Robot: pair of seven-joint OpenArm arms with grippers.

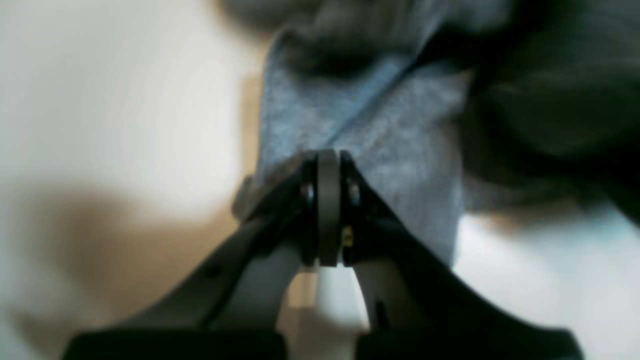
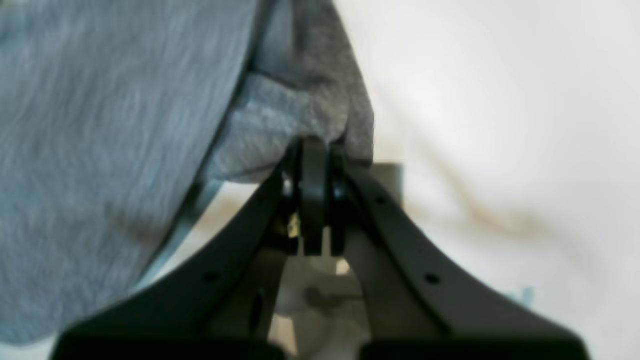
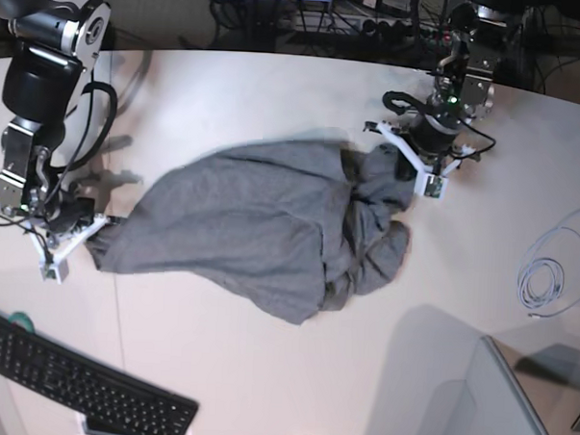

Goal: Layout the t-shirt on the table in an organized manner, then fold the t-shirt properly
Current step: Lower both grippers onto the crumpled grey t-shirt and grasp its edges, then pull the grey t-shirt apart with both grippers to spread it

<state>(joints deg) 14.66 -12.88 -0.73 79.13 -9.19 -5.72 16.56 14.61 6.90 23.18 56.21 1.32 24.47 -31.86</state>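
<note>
My right arm has bulky black-and-silver joint housings with a looping black cable. My left arm is black, with a green light. Both carry matte black curved finger plates with small screw holes, on white brackets.

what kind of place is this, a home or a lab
Most likely a robotics lab or workshop: two robot arms work a t-shirt on a white table, with a keyboard, a coiled cable and tangled wiring behind.
</note>
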